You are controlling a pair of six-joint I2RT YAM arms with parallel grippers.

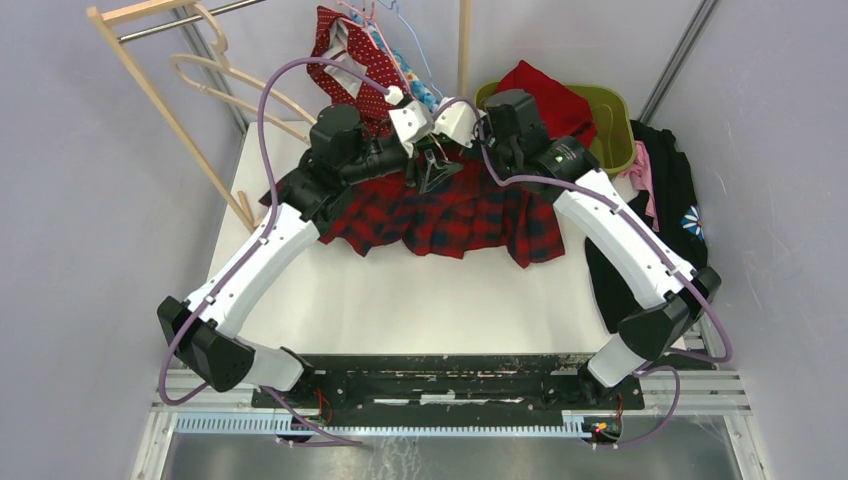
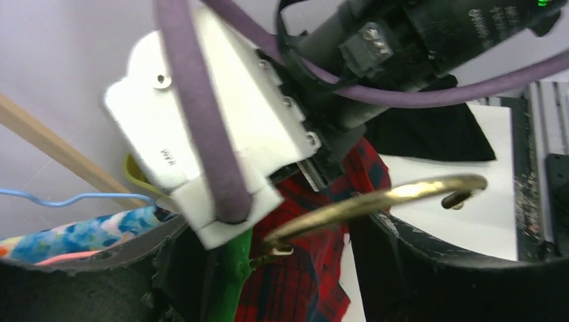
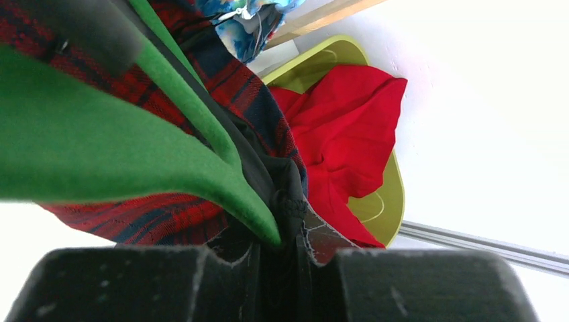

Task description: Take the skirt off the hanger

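Freeing the skirt [image 1: 450, 215], spread across the far middle of the table [image 1: 400, 300], called for steadying the hanger [image 3: 100, 147] while drawing the waistband straight off. The right gripper [image 3: 285, 268] pinched dark waistband fabric between near-closed jaws. The left gripper [image 2: 268, 265] straddled the brass hook [image 2: 376, 198], grip indeterminable, with both arms extended forward and converging.

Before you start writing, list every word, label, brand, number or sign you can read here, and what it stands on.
No text reads clearly.
Small dark mark on the white plastic housing: too blurred to read.
White print on the black cylindrical motor casing: too blurred to read.
The red tartan skirt and the lime-green plastic bin: no text visible.
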